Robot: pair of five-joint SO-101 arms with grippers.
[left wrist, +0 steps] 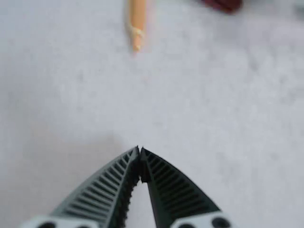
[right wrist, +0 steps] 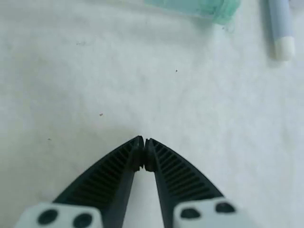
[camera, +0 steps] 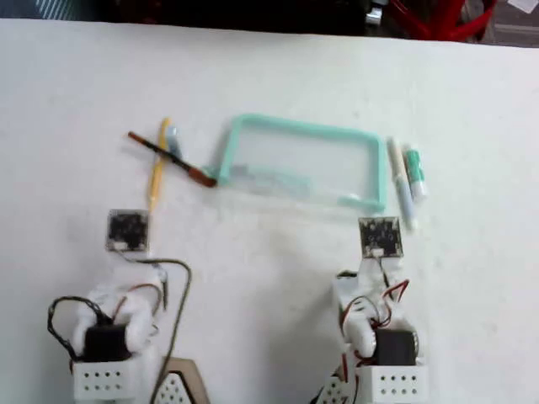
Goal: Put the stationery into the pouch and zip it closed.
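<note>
A: Left claw (left wrist: 140, 151): shut, tips meeting, nothing held. Hanging over bare table (left wrist: 213, 118), with the tip of a yellow pencil (left wrist: 137, 23) a little way beyond it.

B: Right claw (right wrist: 143, 141): same, closed and empty. Pouch (right wrist: 199, 7) corner and a pen (right wrist: 280, 28) out past it.

A: Layout in the high view?

B: Pouch centre frame, flat, teal rim, nothing inside as far as visible. Pencil and paintbrush (camera: 181, 165) crossed at upper left, brush seemingly on top, its tip at or touching the pouch's left edge. Pen and green-capped marker (camera: 415, 172) side by side, just right of the pouch.

A: So nothing stowed yet. Failure modes?

B: First, the crossed pair. Lifting the lower one likely to drag or flick the other. Second, round barrels on a smooth top, prone to rolling out of a skewed pinch. Pen and marker close enough for both to get nipped, or one knocked away.

A: And the pouch?

B: Floppy and unanchored. Liable to slide under a pushed-in pen unless pinned by the other claw. Cannot tell whether the mouth is open, or which edge carries the zip. Wrong guess there means jabbing at a sealed side. Zipping without a counter-hold probably just tows the whole pouch.
</note>
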